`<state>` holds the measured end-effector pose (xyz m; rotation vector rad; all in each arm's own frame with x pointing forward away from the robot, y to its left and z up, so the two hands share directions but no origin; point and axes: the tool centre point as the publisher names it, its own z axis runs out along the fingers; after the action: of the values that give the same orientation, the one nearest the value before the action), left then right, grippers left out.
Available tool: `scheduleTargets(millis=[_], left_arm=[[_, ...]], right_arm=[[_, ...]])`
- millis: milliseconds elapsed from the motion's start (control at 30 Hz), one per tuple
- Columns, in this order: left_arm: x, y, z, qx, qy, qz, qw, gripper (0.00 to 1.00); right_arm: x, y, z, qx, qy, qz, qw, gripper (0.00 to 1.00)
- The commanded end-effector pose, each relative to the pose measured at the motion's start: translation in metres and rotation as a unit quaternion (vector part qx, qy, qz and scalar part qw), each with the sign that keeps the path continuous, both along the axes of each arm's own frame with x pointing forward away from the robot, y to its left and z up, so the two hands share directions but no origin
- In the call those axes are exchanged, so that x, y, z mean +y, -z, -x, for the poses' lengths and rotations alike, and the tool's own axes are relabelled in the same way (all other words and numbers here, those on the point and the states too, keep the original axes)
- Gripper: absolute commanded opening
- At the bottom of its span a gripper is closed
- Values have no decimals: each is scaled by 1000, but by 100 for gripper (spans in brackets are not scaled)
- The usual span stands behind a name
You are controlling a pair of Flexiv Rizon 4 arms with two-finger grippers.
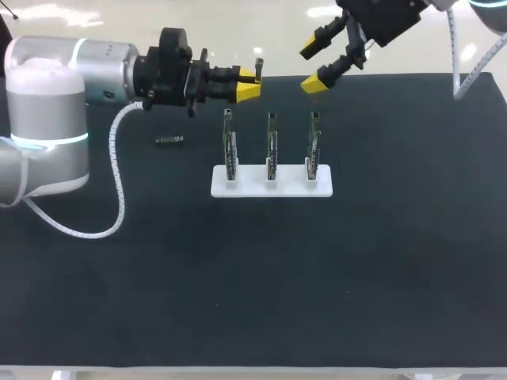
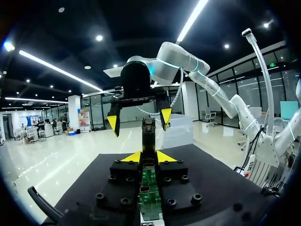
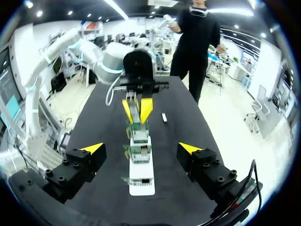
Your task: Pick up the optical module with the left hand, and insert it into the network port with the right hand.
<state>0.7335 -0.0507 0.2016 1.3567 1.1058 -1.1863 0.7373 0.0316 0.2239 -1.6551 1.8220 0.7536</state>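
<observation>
Two risks: letting go of the module (image 2: 148,134) clamped in the left gripper (image 1: 252,84) too early for the spread right gripper (image 1: 313,66), or jamming it crooked into a board (image 1: 272,150).

The right arm (image 1: 380,20) is running off the head view's upper edge and the left arm (image 1: 40,119) off its side, the rear end of the optical module (image 2: 148,134) is lying hidden between the fingers of the left gripper (image 2: 148,157), and the small dark part (image 1: 169,140) beside the rack (image 1: 272,180) is showing too small to identify.
</observation>
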Motion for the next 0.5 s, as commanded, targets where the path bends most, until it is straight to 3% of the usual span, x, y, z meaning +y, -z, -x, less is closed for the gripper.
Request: scheduleTargets(millis=[33,267,500], left_arm=[[0,0,-1,0,1,0,1000,0],[0,0,-1,0,1,0,1000,0],[0,0,-1,0,1,0,1000,0]], right_arm=[[13,-8,15,0,23,8,1000,100],[43,-17,30,-22,58,-1,998,100],[58,-20,32,-44,50,12,998,100]])
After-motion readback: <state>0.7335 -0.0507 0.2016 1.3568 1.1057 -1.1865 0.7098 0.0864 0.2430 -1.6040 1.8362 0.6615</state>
